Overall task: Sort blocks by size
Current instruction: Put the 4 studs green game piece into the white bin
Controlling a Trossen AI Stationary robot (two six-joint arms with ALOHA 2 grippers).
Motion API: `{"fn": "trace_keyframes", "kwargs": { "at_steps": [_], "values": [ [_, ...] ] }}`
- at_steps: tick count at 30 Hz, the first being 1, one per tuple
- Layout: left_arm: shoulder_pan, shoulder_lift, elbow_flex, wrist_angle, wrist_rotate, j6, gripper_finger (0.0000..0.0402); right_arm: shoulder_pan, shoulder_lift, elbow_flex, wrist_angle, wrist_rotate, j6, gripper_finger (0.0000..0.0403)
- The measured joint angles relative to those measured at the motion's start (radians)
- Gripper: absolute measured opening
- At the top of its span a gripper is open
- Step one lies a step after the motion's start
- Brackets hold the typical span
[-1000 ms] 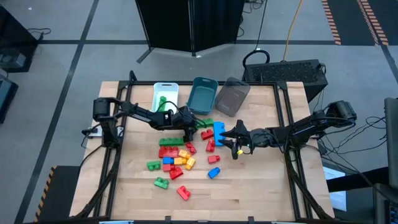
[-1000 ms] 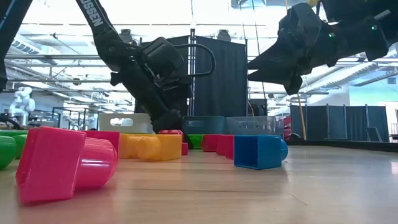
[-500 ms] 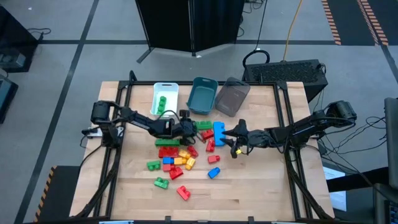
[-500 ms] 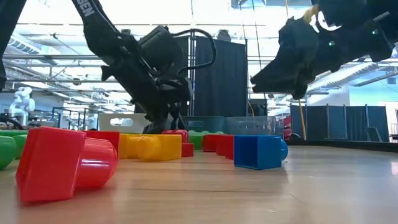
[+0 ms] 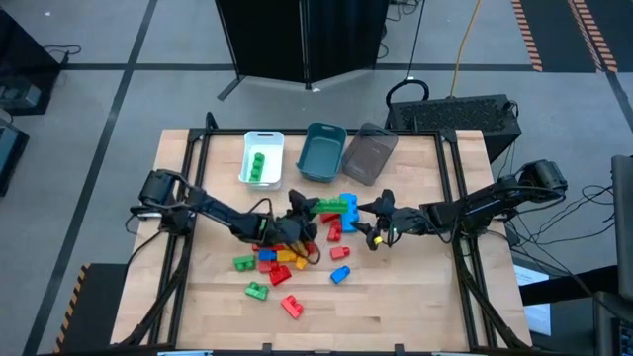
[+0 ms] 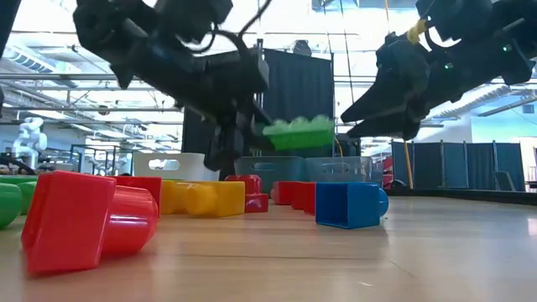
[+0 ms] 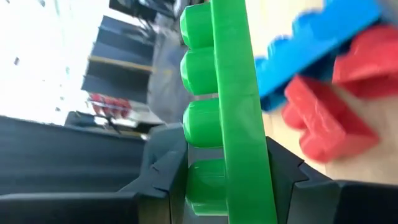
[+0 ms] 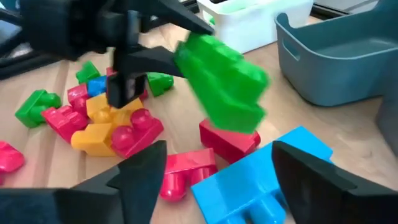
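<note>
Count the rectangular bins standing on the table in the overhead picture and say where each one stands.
3, in a row along the table's far edge: white bin on the left, teal bin in the middle, grey bin on the right.

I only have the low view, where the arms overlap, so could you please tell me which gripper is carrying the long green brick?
Observer: The left gripper has it; its wrist view shows the long green brick clamped between its fingers.
Operator: Thank you. Is the right gripper holding anything?
Observer: No, the right gripper is open and empty, beside the blue brick.
Operator: Does any bin already hold bricks?
Observer: Yes, the white bin holds one long green brick.
</note>
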Motion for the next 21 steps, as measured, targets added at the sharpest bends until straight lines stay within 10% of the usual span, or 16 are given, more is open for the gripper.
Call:
{"fn": "trace_keyframes", "kwargs": {
  "at_steps": [21],
  "values": [
    [-0.058, 0.000, 0.001, 0.160, -0.002, 0.137, 0.0129, -0.002, 0.000, 0.000, 0.169, -0.071, -0.019, 0.0299]
  ]
}}
